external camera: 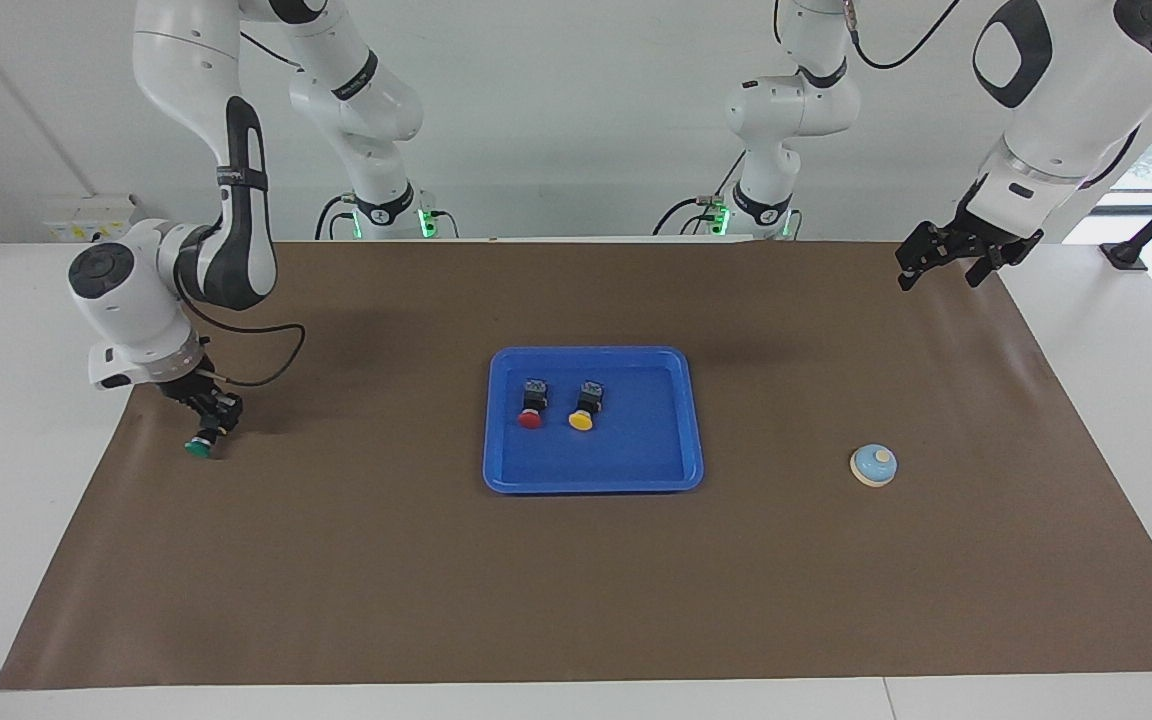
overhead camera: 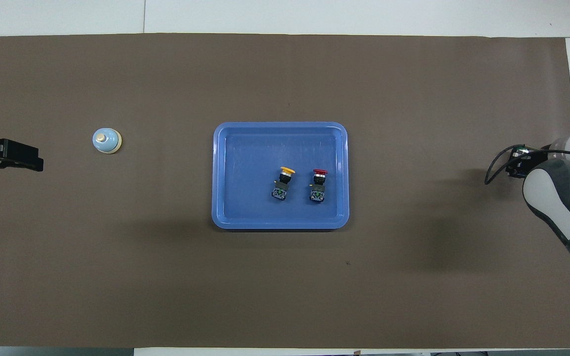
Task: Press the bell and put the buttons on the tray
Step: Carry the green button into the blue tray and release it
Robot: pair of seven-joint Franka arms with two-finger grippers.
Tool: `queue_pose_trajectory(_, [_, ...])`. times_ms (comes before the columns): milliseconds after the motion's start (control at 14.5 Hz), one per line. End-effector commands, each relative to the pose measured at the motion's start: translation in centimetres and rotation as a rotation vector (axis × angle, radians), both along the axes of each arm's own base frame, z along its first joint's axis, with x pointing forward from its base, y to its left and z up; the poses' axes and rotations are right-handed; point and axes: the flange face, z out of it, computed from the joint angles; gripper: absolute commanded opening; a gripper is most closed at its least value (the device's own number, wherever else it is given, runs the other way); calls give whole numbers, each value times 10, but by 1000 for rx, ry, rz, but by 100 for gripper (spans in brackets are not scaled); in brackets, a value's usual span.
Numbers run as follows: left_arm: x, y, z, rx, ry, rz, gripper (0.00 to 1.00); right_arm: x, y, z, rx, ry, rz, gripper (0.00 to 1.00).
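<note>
Right gripper [external camera: 208, 425]: low at the right arm's end of the brown mat [external camera: 576, 600], fingers clamped on the black body of the green button [external camera: 199, 447]. The green cap points away from the robots and sits just below the fingertips; whether it rests on the mat or hangs just clear cannot be told. In the overhead view the arm's own wrist covers most of this grip.

Outward from that gripper, toward the table's middle: bare mat, with no object between the gripper and the tray [external camera: 593, 480]. The tray is well apart from the gripper. It holds the red button [external camera: 531, 409] on the side toward the gripper and, just beside it, the yellow button [external camera: 584, 410]. Both lie on their sides, caps pointing away from the robots.

Past the tray, toward the left arm's end: the bell [external camera: 873, 465], alone on the mat and well apart from the tray.

Left gripper [external camera: 946, 268]: waiting in the air over the mat's edge at its own end, fingers spread, holding nothing.
</note>
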Motion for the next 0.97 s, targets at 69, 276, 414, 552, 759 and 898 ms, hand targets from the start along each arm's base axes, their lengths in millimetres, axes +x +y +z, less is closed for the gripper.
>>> queue_pose_trajectory(69, [-1, 1, 3, 12, 9, 4, 100, 37, 73, 68, 8, 14, 81, 0])
queue_pose_trajectory(276, [-1, 1, 3, 12, 9, 6, 100, 49, 151, 89, 77, 25, 70, 0])
queue_pose_trajectory(414, [-1, 1, 3, 12, 9, 4, 100, 46, 219, 93, 88, 13, 73, 0])
queue_pose_trajectory(552, [-1, 1, 3, 12, 9, 4, 100, 35, 284, 93, 87, 20, 147, 0])
queue_pose_trajectory(759, [-1, 1, 3, 12, 9, 4, 100, 13, 367, 95, 94, 9, 133, 0])
queue_pose_trajectory(898, [-1, 1, 3, 12, 9, 4, 100, 7, 422, 93, 158, 22, 111, 0])
